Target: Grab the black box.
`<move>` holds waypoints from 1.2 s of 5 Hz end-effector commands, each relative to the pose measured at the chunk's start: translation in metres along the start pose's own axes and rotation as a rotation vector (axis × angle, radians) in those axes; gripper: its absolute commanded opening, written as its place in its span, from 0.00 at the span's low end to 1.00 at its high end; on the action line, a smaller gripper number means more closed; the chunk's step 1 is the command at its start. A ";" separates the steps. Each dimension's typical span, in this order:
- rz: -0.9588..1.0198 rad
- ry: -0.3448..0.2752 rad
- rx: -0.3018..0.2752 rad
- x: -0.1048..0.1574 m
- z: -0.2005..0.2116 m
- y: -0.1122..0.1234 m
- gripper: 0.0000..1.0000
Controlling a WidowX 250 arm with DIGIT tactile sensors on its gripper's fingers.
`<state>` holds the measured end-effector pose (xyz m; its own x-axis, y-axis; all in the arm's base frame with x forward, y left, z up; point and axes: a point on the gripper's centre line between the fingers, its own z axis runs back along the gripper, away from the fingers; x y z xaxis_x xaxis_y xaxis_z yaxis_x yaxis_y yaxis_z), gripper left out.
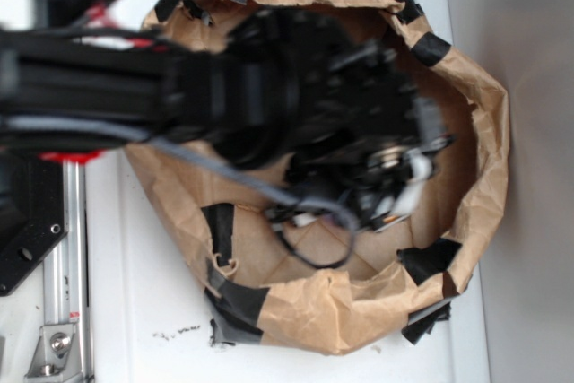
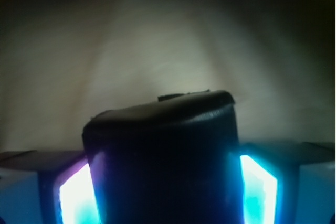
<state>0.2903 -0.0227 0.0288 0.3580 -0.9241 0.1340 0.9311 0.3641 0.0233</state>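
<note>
Filling the lower middle of the wrist view, closest to the lens, is the black box (image 2: 163,156), a dark glossy block with a rounded top edge. It sits between two glowing fingers (image 2: 79,198), one lit violet and cyan at lower left, the other cyan at lower right. Both lit faces press against the sides of the box, so the hand (image 2: 163,192) is narrowed onto it and holding it. Behind the box is only pale, softly lit, blurred surface.

None of that grip shows in the exterior view. Seen from above, a blurred black arm (image 1: 108,96) reaches from the left edge across the frame, and its hand (image 1: 395,177) hangs over the middle of a crumpled brown paper bag (image 1: 484,132). The bag's rolled-down rim is patched with black tape (image 1: 429,259) in several places. The arm covers most of the bag's inside; the bare paper floor showing at lower middle holds nothing I can make out, and the box itself is hidden here. The bag rests on a white counter (image 1: 134,311), with a metal rail (image 1: 67,266) at far left.
</note>
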 end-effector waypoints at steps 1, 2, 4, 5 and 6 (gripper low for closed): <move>0.133 -0.009 0.068 0.011 0.054 -0.021 0.00; 0.369 0.000 0.082 0.004 0.078 -0.012 0.00; 0.885 -0.049 0.018 -0.037 0.145 -0.017 0.00; 1.083 0.006 0.084 -0.041 0.155 -0.019 0.00; 1.144 0.032 0.060 -0.031 0.150 -0.014 0.00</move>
<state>0.2464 0.0307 0.1586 0.9985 -0.0431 0.0341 0.0451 0.9971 -0.0616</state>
